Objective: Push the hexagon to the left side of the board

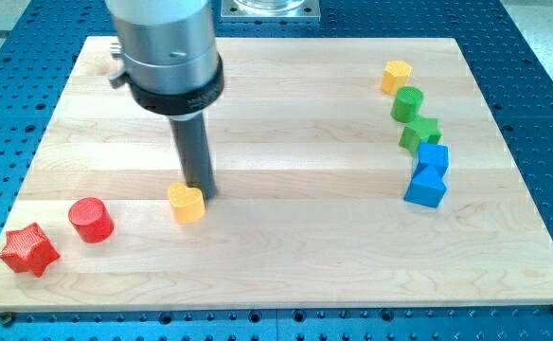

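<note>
A yellow hexagon block (397, 75) sits near the board's top right. My tip (202, 193) is far from it, at the lower left of the board. The tip stands right against the upper right side of a yellow heart-shaped block (187, 203). The rod hangs from a large grey arm head (163, 47) at the view's top left.
A green cylinder (407, 102), a green star (419, 133) and two blue blocks (433, 156) (425, 187) form a column below the hexagon. A red cylinder (91, 220) and a red star (28, 249) lie at the lower left. The wooden board (286, 256) ends near the view's bottom.
</note>
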Motion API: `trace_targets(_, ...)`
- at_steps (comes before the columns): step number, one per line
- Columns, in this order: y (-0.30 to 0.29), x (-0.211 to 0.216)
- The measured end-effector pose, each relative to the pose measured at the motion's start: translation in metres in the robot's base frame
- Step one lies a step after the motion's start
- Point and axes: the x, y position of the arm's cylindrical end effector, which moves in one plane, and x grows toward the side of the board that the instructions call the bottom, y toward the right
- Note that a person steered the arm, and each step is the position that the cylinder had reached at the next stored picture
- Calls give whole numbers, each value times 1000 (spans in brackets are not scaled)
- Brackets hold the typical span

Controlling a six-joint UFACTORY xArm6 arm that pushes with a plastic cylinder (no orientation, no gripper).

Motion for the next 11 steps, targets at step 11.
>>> trace_targets(11, 210, -174)
